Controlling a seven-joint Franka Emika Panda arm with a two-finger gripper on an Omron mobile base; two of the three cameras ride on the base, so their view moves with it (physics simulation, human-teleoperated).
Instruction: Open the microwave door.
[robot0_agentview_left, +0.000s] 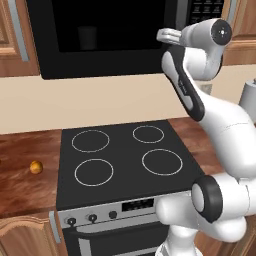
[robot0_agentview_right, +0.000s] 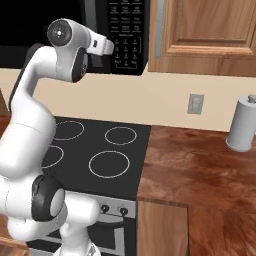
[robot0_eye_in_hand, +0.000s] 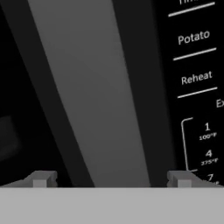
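Note:
The microwave (robot0_agentview_left: 110, 37) hangs above the stove, its door (robot0_agentview_left: 100, 30) a glossy black panel with a dark window. In the hand view the door's grey bar handle (robot0_eye_in_hand: 100, 96) runs slantwise up the middle, with the keypad strip (robot0_eye_in_hand: 197, 78) to its right. My gripper (robot0_eye_in_hand: 111, 179) is open, one fingertip (robot0_eye_in_hand: 43, 178) left of the handle and the other right of it, very close to the door. In the base views the hand (robot0_agentview_left: 166, 36) (robot0_agentview_right: 107, 47) is raised against the door's handle edge (robot0_agentview_right: 90, 15), beside the keypad (robot0_agentview_right: 127, 35).
Below the microwave lies the black four-ring stove (robot0_agentview_left: 122, 160), with oven knobs (robot0_agentview_left: 92, 217) on its front. A small orange ball (robot0_agentview_left: 35, 167) rests on the left wooden counter. A grey canister (robot0_agentview_right: 242, 125) stands on the right counter under a wooden cabinet (robot0_agentview_right: 210, 30).

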